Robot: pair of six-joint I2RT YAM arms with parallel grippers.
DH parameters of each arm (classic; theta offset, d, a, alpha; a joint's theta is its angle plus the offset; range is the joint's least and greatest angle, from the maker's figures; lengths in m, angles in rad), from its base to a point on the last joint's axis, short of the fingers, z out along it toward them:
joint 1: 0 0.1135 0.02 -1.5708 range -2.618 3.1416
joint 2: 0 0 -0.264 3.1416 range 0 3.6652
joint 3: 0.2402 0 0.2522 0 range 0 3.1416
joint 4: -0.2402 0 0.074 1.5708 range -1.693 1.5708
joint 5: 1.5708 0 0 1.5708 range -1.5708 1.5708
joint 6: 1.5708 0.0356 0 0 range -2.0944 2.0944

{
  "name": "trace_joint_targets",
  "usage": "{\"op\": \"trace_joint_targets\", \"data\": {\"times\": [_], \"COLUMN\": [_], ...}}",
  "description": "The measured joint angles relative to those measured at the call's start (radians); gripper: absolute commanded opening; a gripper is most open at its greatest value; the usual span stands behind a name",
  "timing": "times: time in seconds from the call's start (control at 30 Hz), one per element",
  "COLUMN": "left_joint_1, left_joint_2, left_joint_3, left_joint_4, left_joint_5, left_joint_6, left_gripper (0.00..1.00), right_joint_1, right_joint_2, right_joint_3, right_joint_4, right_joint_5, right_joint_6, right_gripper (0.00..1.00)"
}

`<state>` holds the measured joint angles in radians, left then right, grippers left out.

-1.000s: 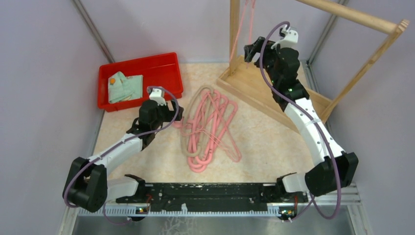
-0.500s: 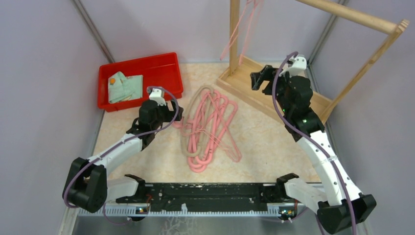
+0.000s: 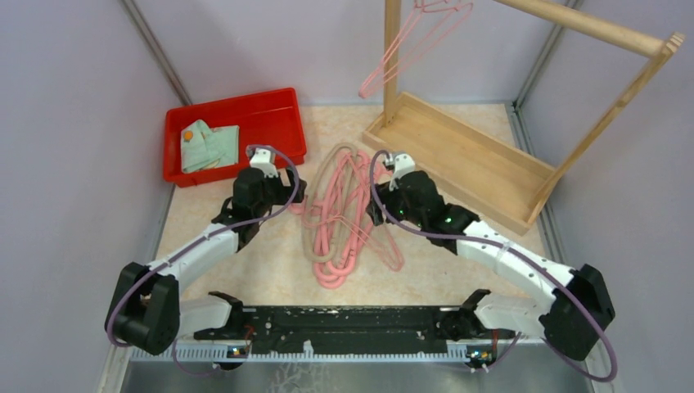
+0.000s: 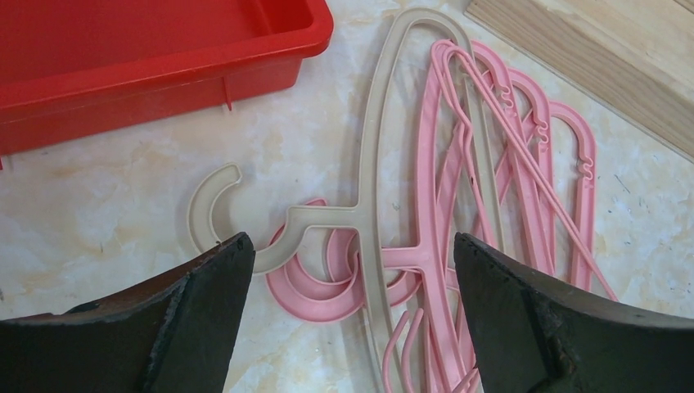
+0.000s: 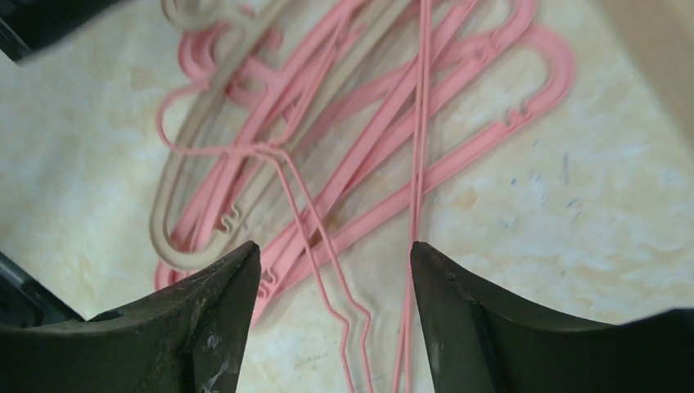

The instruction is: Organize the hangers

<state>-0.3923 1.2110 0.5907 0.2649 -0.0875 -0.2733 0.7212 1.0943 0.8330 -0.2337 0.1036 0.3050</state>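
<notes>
l gripper (image 4: 352, 250) spread wide over beige hanger (image 4: 370, 164) hook, r gripper (image 5: 335, 258) also released, above pink hangers (image 4: 425, 155) pile

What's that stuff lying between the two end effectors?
A tangled heap of hangers, mostly pink with some beige, lies between the left end effector and the right end effector. The top external view shows this best.

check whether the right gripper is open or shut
Open: the right gripper hovers over the hangers with its fingers wide apart, closed on nothing.
</notes>
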Motion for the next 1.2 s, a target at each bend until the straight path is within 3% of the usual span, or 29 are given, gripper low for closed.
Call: {"op": "trace_joint_targets", "data": {"times": [0.07,0.4,0.97,1.07,1.2], "left_joint_1": [0.000,0.000,0.000,0.000,0.000], "left_joint_2": [0.002,0.018,0.046,0.044,0.032], "left_joint_3": [-0.003,-0.039,-0.055,-0.063,-0.076], "left_joint_4": [0.000,0.032,0.074,0.075,0.074], "left_joint_5": [0.000,0.002,0.008,0.008,0.007], "left_joint_6": [-0.003,-0.021,-0.025,-0.025,-0.025], "left_gripper": [0.96,0.96,0.95,0.96,0.96], "right_joint_1": [0.019,0.021,0.022,0.022,0.022], "right_joint_2": [0.039,0.246,0.439,0.452,0.467], "right_joint_3": [-0.042,-0.087,-0.087,-0.087,-0.085], "right_joint_4": [0.018,0.132,0.227,0.236,0.256], "right_joint_5": [-0.027,-0.153,-0.256,-0.260,-0.275], "right_joint_6": [-0.005,-0.064,-0.078,-0.078,-0.080], "right_gripper": [0.56,0.44,0.40,0.31,0.02]}}
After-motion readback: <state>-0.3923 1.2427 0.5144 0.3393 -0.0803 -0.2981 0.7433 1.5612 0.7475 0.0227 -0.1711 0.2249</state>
